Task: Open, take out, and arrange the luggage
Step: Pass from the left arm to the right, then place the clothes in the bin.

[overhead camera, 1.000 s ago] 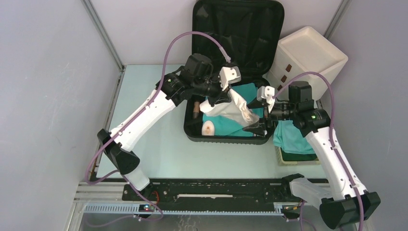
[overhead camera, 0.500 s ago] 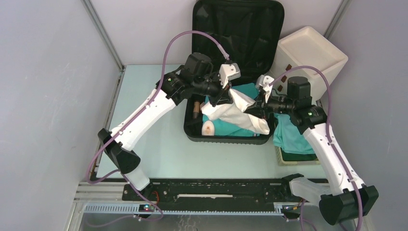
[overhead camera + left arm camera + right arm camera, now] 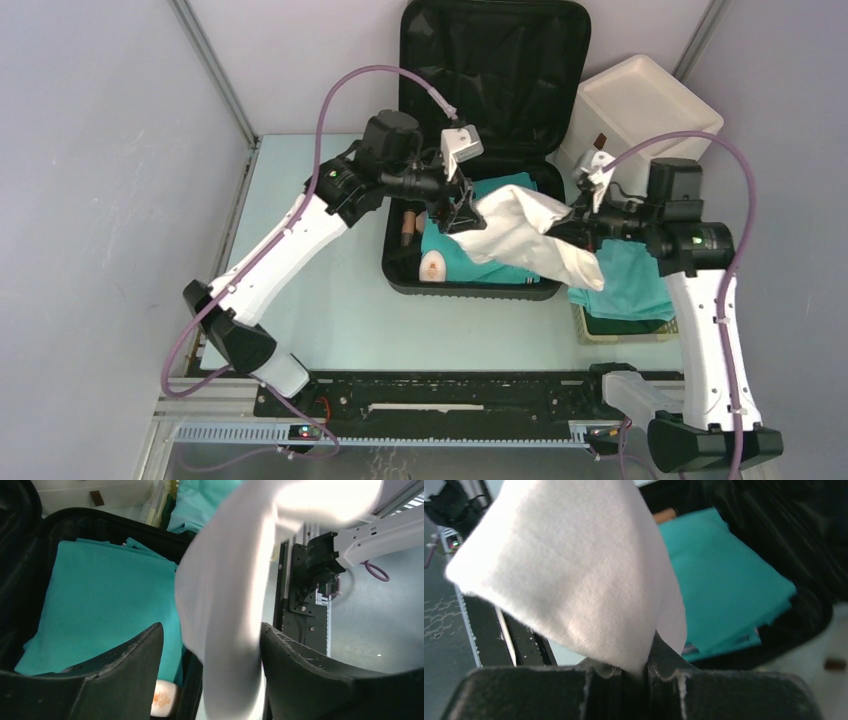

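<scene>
grey walls (image 3: 300, 60) behind luggage (image 3: 490, 60), overhead only

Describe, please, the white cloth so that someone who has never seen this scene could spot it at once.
Start at the open black suitcase at the back of the table. Above its right half a white cloth hangs in the air, pinched by the right gripper. It is the only white fabric there; the folded cloth under it is teal.
</scene>
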Robot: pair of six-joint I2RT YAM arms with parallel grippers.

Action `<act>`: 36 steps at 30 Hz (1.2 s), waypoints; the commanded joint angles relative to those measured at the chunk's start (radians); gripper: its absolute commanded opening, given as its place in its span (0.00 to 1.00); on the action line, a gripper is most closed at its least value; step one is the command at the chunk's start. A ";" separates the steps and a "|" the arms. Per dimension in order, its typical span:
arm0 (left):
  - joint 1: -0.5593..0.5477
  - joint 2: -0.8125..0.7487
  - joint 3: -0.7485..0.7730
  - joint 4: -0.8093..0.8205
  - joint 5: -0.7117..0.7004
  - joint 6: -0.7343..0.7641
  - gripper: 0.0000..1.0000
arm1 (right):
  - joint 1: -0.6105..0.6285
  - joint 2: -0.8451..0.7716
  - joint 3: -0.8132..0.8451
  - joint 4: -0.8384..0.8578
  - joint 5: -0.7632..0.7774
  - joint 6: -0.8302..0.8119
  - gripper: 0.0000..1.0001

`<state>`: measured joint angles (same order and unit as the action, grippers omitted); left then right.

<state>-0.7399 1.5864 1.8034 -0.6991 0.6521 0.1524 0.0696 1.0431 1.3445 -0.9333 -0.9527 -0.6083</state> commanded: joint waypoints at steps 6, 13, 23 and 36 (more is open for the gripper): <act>0.043 -0.348 -0.301 0.127 -0.118 -0.002 0.91 | -0.374 -0.057 0.093 -0.401 -0.007 -0.201 0.00; 0.112 -0.619 -0.633 0.166 -0.257 0.055 1.00 | -0.569 -0.050 0.094 -0.652 0.062 -0.413 0.00; 0.170 -0.785 -0.875 0.177 -0.300 0.081 1.00 | -0.579 -0.080 0.066 -0.623 0.185 -0.243 0.00; 0.189 -0.892 -1.041 0.228 -0.322 0.114 1.00 | -0.660 0.200 -0.027 -0.408 0.291 -0.070 0.03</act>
<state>-0.5598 0.7204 0.8112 -0.5308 0.3428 0.2420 -0.5743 1.1484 1.3323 -1.4521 -0.7052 -0.7403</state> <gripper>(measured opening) 0.996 0.163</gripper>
